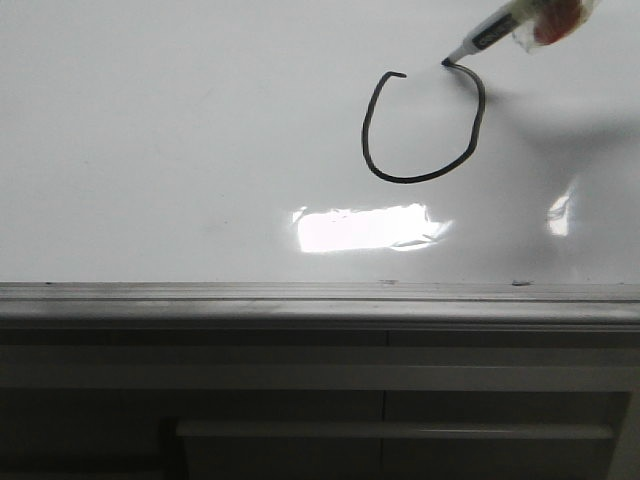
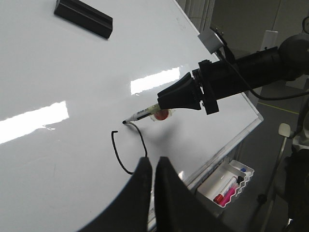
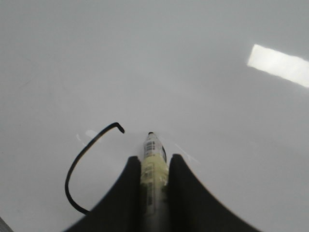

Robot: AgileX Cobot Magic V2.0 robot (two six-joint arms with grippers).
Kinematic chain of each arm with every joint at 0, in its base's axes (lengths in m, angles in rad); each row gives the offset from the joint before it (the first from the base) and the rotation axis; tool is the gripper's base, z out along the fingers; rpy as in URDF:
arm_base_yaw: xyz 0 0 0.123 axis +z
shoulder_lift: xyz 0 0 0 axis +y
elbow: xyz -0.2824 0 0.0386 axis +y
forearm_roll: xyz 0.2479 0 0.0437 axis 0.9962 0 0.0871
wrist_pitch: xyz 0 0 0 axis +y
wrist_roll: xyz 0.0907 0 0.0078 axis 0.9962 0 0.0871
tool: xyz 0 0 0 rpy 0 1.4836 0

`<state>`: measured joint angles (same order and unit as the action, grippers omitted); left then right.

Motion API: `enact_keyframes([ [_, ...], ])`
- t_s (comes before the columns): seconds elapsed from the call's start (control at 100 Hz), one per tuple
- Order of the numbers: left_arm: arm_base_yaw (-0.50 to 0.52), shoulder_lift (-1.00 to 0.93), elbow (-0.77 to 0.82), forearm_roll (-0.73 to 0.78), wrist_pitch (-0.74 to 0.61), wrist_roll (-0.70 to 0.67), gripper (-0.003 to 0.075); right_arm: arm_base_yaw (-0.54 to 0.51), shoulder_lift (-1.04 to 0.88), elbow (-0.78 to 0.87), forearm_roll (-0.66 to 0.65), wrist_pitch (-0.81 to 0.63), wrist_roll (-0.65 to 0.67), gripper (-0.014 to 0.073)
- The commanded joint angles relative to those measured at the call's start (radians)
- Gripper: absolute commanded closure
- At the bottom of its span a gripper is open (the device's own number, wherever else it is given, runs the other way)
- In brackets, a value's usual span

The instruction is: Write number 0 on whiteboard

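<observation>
While closing the loop: gap open at top of the 0 (image 1: 422, 128), upper right of front frame.
Board (image 1: 150, 150): glossy, glare low centre.
Marker (image 1: 487, 37): tip on stroke's right end.
Right jaws (image 3: 154, 180): clenched on marker.
Left jaws (image 2: 153, 181): pressed together, grasping nothing.
Risk: tip lifting or drifting, likely leaving ends unjoined or overshot.

Black eraser (image 2: 83, 18); tray (image 2: 226, 184) of spare markers.

Black 0 (image 1: 420, 130), white whiteboard (image 1: 150, 130)
</observation>
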<state>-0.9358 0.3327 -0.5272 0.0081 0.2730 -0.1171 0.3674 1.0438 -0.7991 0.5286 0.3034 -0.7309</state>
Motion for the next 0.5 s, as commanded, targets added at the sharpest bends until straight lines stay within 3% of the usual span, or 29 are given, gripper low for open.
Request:
enact_keyframes([
  [0.0, 0.001, 0.007, -0.026, -0.008, -0.082, -0.010, 0.0740, 0.026, 0.044, -0.020, -0.043, -0.033, -0.010, 0.0641],
  [0.23, -0.001, 0.007, -0.026, -0.008, -0.082, -0.010, 0.0740, 0.088, 0.083, -0.020, -0.043, -0.036, -0.010, 0.0641],
  [0.49, -0.001, 0.007, -0.026, -0.008, -0.081, -0.010, 0.0740, 0.088, 0.056, -0.032, -0.041, -0.024, -0.010, 0.0641],
])
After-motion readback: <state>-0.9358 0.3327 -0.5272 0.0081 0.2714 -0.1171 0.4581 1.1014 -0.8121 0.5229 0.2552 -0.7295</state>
